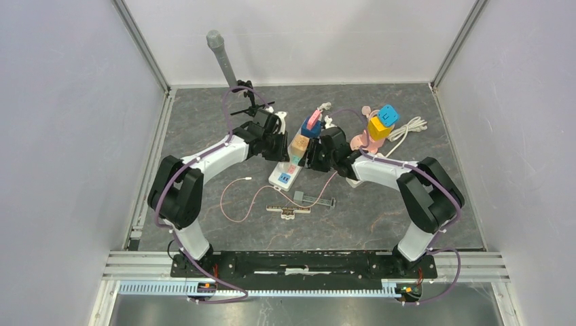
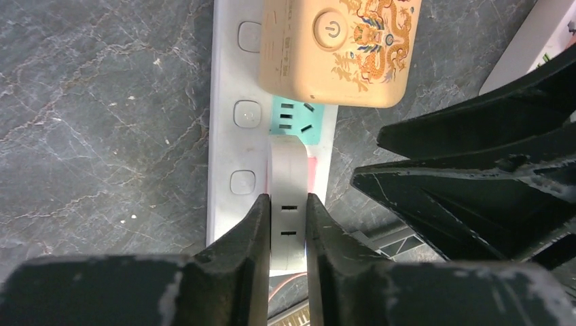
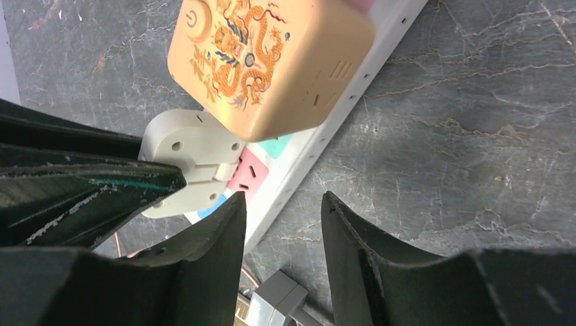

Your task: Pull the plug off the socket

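Note:
A white power strip (image 1: 282,178) lies mid-table. A beige cube adapter with a dragon print (image 2: 339,51) is plugged into it. My left gripper (image 2: 288,200) is shut on a white plug (image 2: 288,163) that sits over the strip's pink socket; whether its pins are in cannot be told. In the right wrist view the plug (image 3: 190,153) shows beside the beige cube (image 3: 272,61). My right gripper (image 3: 282,204) is open and empty, its jaws standing either side of the strip's (image 3: 299,159) near edge. In the top view both grippers (image 1: 285,155) (image 1: 310,159) flank the strip.
Yellow and blue cube adapters (image 1: 382,122) and a white cable (image 1: 409,128) lie at the back right. A pink cable (image 1: 238,197), a small ruler-like strip (image 1: 289,209) and a grey connector (image 1: 309,199) lie in front of the power strip. A grey rod (image 1: 221,58) stands back left.

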{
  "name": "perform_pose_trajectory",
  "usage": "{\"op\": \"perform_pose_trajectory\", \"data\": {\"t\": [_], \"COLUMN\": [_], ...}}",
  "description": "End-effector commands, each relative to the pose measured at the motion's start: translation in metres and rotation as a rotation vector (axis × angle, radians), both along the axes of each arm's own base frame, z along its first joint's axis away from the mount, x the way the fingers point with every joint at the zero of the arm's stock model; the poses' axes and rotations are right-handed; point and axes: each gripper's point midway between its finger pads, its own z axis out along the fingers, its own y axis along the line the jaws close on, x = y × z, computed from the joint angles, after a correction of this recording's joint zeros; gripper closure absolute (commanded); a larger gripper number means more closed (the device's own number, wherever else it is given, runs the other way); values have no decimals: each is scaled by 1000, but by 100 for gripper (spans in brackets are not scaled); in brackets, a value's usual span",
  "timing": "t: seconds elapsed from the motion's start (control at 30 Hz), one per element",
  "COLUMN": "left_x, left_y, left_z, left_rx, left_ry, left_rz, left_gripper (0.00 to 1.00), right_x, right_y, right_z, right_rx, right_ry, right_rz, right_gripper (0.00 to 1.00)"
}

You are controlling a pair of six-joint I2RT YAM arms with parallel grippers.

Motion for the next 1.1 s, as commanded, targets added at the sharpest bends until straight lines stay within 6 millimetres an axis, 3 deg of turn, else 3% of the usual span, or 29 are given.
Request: {"op": "perform_pose_trajectory", "data": {"t": [0.0,0.1,0.27,0.4,0.57,0.83,1.07], "left_x": [-5,-11,-16,-15,-18,-30,-35], "left_y": [-11,-13,-12,-17,-22,-15,-14], "left_z": [15,17,10,5,-13,-43,-20], "left_rx": [-51,-75,-80,-94,-32,113,88], "left_ry": [42,77,100,89,94,64,39], "left_rz": [-11,6,18,-5,-1,31,18], "left_gripper": [78,79,46,40,55,78,95], "right_x": [16,13,6,0,-9,-22,-29], "right_y": [14,10,4,3,4,6,-2], "right_z": [19,12,0,-4,-8,-28,-46], "right_rx": [48,19,-6,-2,-11,-36,-97], "right_ry": [-58,-47,-25,-62,-92,-138,-91], "right_rz": [3,4,10,28,56,100,100], "right_gripper": [51,52,53,52,45,50,65]}}
